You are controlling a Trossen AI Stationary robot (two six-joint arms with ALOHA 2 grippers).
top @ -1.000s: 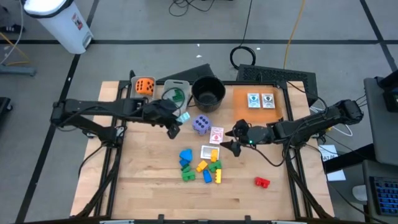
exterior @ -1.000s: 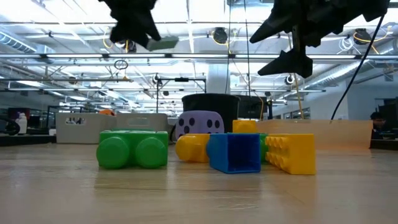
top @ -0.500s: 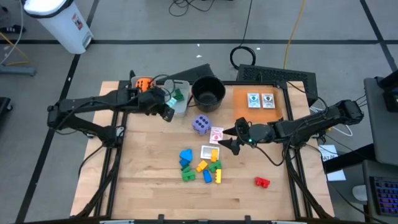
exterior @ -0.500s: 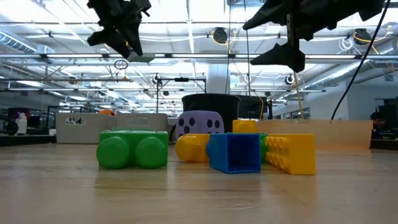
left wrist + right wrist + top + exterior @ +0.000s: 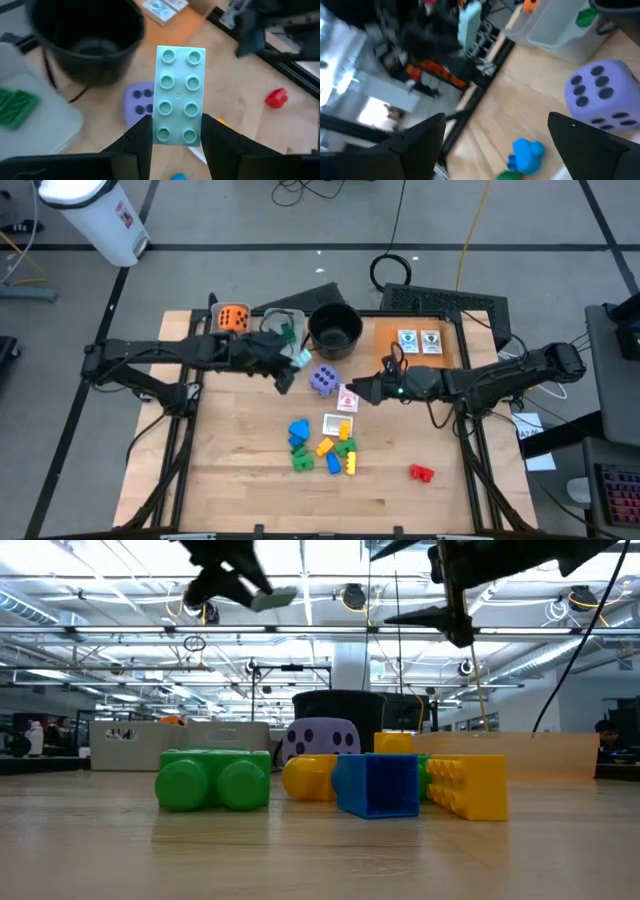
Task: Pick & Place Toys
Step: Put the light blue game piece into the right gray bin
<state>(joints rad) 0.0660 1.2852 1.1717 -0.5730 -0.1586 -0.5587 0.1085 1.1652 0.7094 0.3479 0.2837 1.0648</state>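
Note:
My left gripper (image 5: 288, 368) is shut on a pale green studded block (image 5: 177, 95), high above the table between the grey bin (image 5: 283, 330) and the purple die (image 5: 323, 379). In the low view the block (image 5: 272, 600) hangs well above everything. My right gripper (image 5: 353, 392) stands open above the table, over a picture card (image 5: 347, 400) beside the die, and holds nothing. The purple die (image 5: 600, 97) rests on the wood. Blue, yellow and green blocks (image 5: 325, 448) lie heaped near the table's middle. An orange die (image 5: 233, 318) sits at the far left. My left gripper pinches the pale green block by its two long sides (image 5: 161, 134) at the end nearest the wrist, one finger (image 5: 141, 137) on each side. The fingers come from the table's left, slanting down, and lie along the block. It sticks out ahead of them, studs toward the wrist camera, lifted clear.
A round black pot (image 5: 334, 328) stands at the far middle beside the grey bin, which holds a green piece (image 5: 15, 105). An orange tray (image 5: 385, 350) with two cards is at the far right. A lone red block (image 5: 421, 472) lies near the front right; bare wood along the near edge.
My left gripper swung with the pale green block toward the far left, over the grey bin, then came back toward the purple die; the block stays held. My right gripper has risen a little, moved toward the table's left and far side, and rolled; its fingers stay apart.

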